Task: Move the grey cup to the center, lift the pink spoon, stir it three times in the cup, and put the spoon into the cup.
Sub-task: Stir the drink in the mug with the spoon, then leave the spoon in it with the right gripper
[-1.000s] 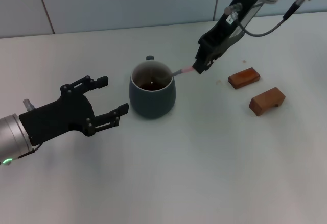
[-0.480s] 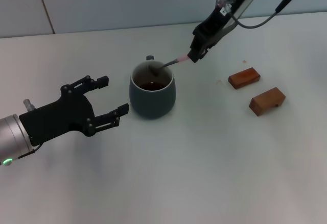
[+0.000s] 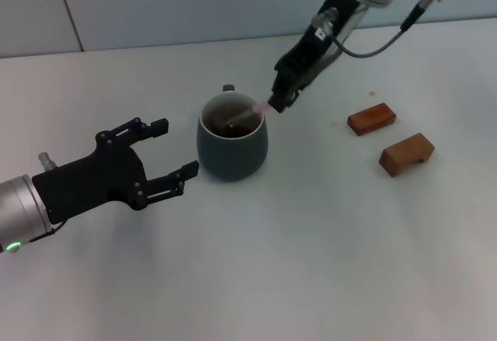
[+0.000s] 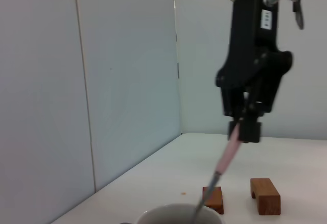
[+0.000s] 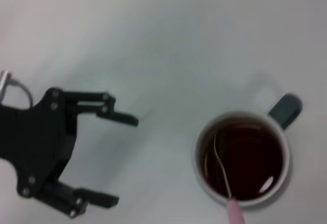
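Note:
The grey cup (image 3: 231, 142) stands in the middle of the white table, its handle pointing away from me, with dark liquid inside. My right gripper (image 3: 281, 99) is just right of and above the cup's rim, shut on the pink spoon (image 3: 257, 109) by its handle. The spoon slants down with its metal bowl in the liquid (image 5: 220, 163). In the left wrist view the spoon (image 4: 227, 156) slopes into the cup's rim (image 4: 176, 215). My left gripper (image 3: 159, 158) is open and empty, a little left of the cup, also seen in the right wrist view (image 5: 110, 157).
Two brown wooden blocks (image 3: 370, 118) (image 3: 406, 154) lie on the table to the right of the cup. A grey-blue wall (image 3: 155, 3) runs along the back edge of the table.
My right gripper has moved left toward the cup with the spoon, and the spoon's bowl has swept across inside the cup. The left arm has barely moved.

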You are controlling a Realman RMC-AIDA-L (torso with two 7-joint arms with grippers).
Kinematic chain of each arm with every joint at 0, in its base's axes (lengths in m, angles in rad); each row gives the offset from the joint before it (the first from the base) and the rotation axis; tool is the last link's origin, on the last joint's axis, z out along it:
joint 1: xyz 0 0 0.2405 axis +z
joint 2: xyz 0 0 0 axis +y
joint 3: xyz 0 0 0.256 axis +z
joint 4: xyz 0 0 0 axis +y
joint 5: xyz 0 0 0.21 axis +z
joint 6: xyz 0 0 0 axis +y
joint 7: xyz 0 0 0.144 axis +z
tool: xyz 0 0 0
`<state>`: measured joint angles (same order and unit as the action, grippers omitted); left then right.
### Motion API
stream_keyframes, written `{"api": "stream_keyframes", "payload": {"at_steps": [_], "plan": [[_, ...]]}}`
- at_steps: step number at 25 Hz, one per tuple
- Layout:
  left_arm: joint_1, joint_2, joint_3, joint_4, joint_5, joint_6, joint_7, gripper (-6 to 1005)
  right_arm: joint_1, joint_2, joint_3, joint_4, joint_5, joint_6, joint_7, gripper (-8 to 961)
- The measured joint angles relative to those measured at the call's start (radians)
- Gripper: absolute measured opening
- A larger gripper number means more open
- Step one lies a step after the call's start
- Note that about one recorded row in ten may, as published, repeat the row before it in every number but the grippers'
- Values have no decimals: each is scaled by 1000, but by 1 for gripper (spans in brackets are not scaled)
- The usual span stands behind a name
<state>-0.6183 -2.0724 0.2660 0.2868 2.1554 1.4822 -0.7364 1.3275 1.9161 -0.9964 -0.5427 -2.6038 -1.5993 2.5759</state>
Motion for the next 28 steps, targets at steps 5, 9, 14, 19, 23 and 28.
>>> {"api": "stream_keyframes", "payload": {"at_steps": [5,9,14,19,23,28], "plan": [[1,0,-1,0,-1,0,0,819,-10,-29,3,-1,-25,12,5,147],[1,0,-1,0,-1,0,0,819,-20,-37,9,-2,-42,-10,8,152],[-1,0,-1,0,-3,0,0,819,-17,-16,9,-3,-40,-39,4,158],[-1,0,-1,0,-2,-1,0,819,0,4,9,-3,-38,5,1,164],[-1,0,-1,0,-2,-1,0,819,2,1,9,1,-39,35,4,169],[-3,0,-1,0,-2,0,0,819,-9,0,9,-17,-39,32,15,175]]}}
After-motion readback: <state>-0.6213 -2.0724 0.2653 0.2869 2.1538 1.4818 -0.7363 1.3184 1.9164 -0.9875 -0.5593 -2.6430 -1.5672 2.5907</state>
